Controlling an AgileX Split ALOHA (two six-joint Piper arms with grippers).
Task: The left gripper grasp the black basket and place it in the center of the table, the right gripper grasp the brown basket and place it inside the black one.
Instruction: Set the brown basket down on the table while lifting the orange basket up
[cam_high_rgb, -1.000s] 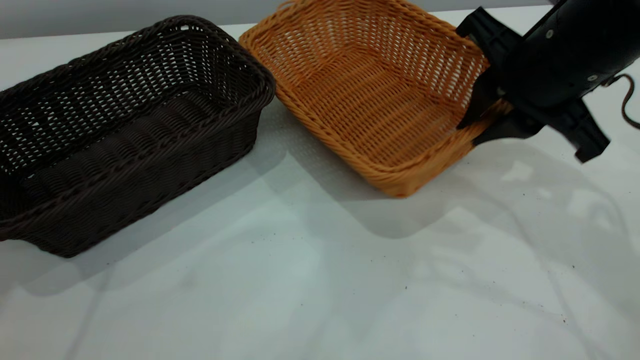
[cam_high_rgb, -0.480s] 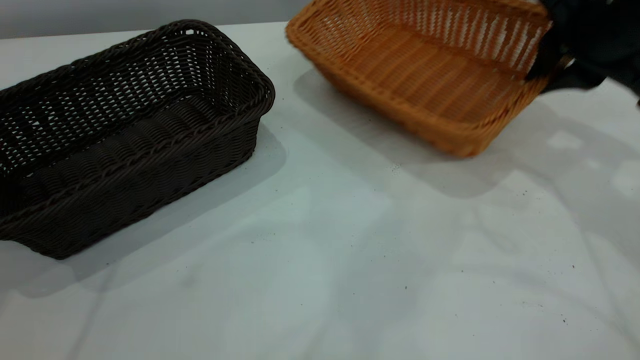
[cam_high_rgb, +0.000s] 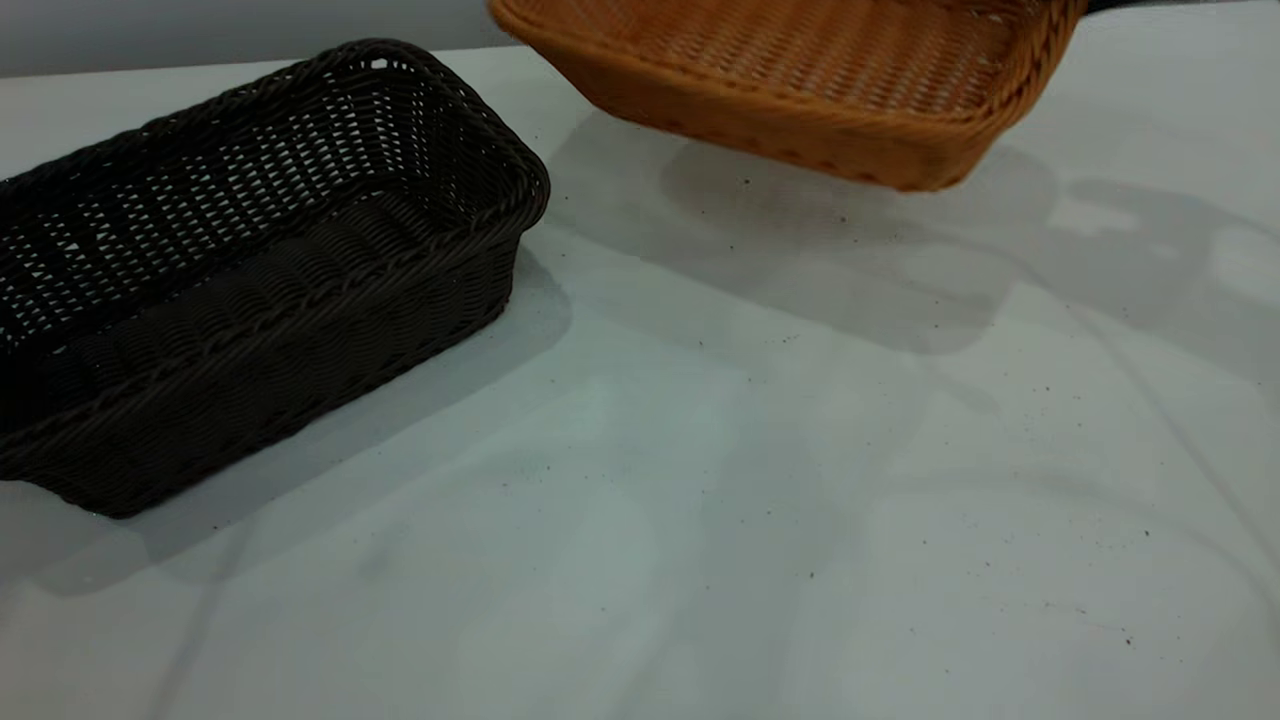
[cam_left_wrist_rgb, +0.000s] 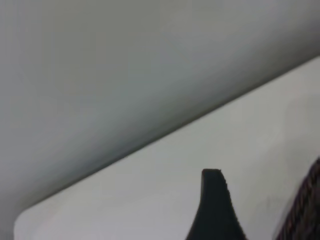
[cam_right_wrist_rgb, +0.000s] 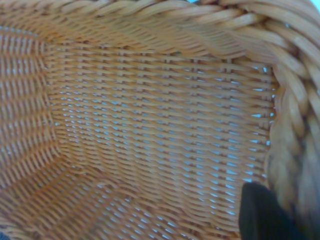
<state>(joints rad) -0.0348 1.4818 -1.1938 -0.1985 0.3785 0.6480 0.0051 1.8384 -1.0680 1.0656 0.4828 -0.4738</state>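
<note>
The black basket (cam_high_rgb: 250, 260) stands on the table (cam_high_rgb: 700, 520) at the left; its edge also shows in the left wrist view (cam_left_wrist_rgb: 306, 210). The brown basket (cam_high_rgb: 800, 90) hangs tilted in the air above the table's far side, with its shadow under it. My right gripper (cam_right_wrist_rgb: 280, 212) is shut on the brown basket's rim (cam_right_wrist_rgb: 295, 145) at a short end, one finger (cam_right_wrist_rgb: 257, 215) inside against the wall. It is out of the exterior view. My left gripper (cam_left_wrist_rgb: 215, 210) hovers over bare table beside the black basket, apart from it.
A grey wall (cam_high_rgb: 200, 30) runs behind the table's far edge. White table surface with small dark specks stretches in front of and to the right of the black basket.
The right gripper has lifted the brown basket off the table, up and toward the far side, and has left the exterior view at the top right. The black basket has not moved.
</note>
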